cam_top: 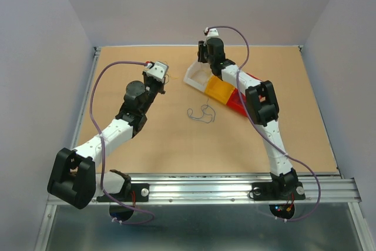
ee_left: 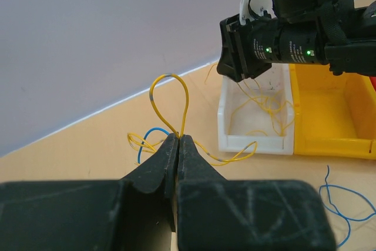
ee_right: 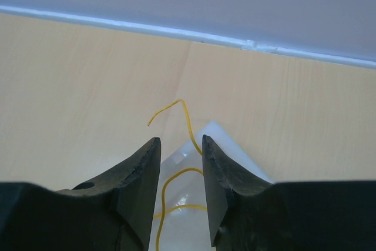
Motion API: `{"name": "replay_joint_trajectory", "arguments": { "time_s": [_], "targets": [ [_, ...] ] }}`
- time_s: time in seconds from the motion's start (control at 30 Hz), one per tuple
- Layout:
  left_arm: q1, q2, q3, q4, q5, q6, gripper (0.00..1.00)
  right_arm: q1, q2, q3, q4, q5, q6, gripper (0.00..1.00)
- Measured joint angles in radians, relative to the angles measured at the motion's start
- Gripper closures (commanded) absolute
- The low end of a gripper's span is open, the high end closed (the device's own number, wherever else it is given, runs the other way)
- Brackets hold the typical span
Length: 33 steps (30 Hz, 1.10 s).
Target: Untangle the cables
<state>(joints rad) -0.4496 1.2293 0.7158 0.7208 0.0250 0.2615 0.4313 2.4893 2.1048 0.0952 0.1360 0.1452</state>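
Observation:
My left gripper [ee_left: 178, 137] is shut on a thin yellow cable [ee_left: 170, 95] that loops up above the fingertips, well above the table. More yellow strands and a blue one [ee_left: 147, 135] trail to either side of it. In the top view this gripper [cam_top: 164, 82] is at the back left of centre. My right gripper [ee_right: 180, 142] stands open over a corner of the white bin [ee_right: 226, 166]. A yellow cable [ee_right: 189, 123] runs up between its fingers, untouched by them. A loose dark blue bunch of cables [cam_top: 202, 113] lies mid-table.
A row of bins stands at the back centre: white [cam_top: 194, 76], yellow [cam_top: 220, 91], red [cam_top: 251, 79]. The white bin [ee_left: 229, 123] holds several yellow strands. The right arm's wrist [ee_left: 282, 27] hangs over it. The table's back edge is just beyond.

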Motion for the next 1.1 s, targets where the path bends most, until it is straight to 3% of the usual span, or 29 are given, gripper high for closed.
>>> {"name": "replay_joint_trajectory", "arguments": {
  "time_s": [0.3,0.4,0.67,0.93,1.1],
  "targets": [
    [0.0,0.0,0.0,0.001,0.0,0.003,1.0,-0.008,0.025,0.028,0.001,0.006,-0.015,0.64],
    [0.0,0.0,0.0,0.001,0.0,0.003,1.0,-0.013,0.035,0.041,0.001,0.006,-0.014,0.8],
    [0.0,0.0,-0.001,0.001,0.0,0.003,1.0,-0.018,0.037,0.048,0.003,-0.017,-0.013,0.99],
    [0.0,0.0,-0.001,0.001,0.0,0.003,1.0,-0.019,0.007,0.008,0.002,-0.07,-0.01,0.99],
    [0.0,0.0,-0.001,0.001,0.0,0.004,1.0,-0.019,-0.164,-0.241,0.04,-0.101,0.006,1.0]
  ]
}}
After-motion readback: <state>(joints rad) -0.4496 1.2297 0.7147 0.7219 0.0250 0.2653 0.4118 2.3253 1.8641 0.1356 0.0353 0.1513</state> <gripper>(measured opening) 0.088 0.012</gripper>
